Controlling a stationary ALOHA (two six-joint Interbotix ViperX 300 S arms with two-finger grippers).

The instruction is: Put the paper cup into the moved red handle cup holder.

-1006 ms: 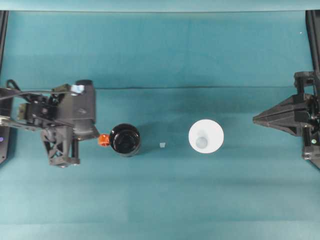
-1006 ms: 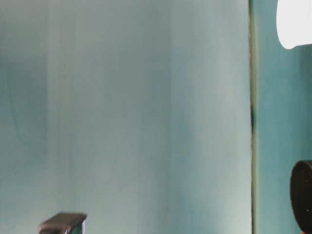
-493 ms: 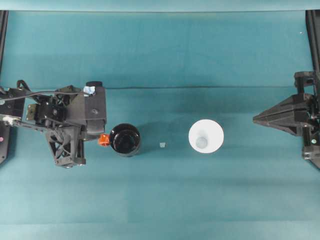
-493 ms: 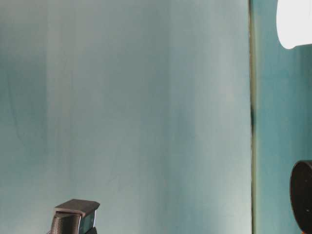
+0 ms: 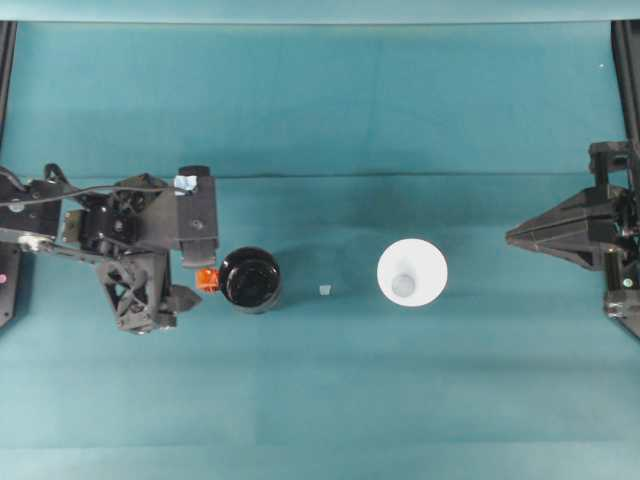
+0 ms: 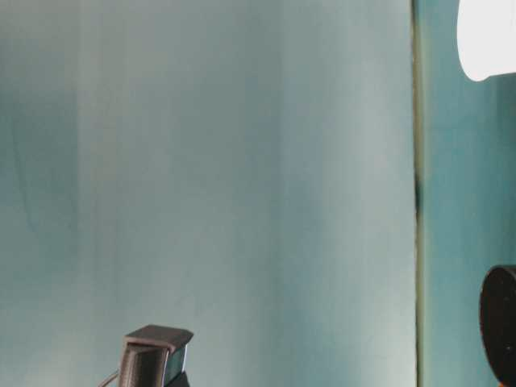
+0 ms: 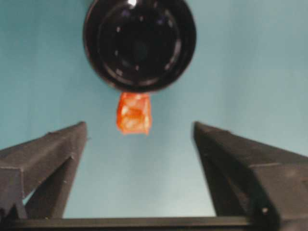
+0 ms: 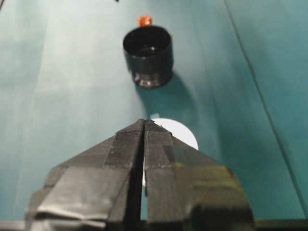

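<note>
Our left tool (image 7: 139, 139) is spread wide, holding nothing, its fingers flanking the orange handle tab (image 7: 134, 112) of the red handle cup holder (image 5: 250, 279), left of centre in the overhead frame. Our right tool (image 8: 143, 126) is pressed closed and empty at the far right edge. The paper cup (image 5: 411, 272) stands right of centre, well apart from the holder, so we judge that seating it is all still ahead. Bare tabletop (image 5: 330, 390) surrounds both, save a tiny scrap (image 5: 324, 290) between them.
</note>
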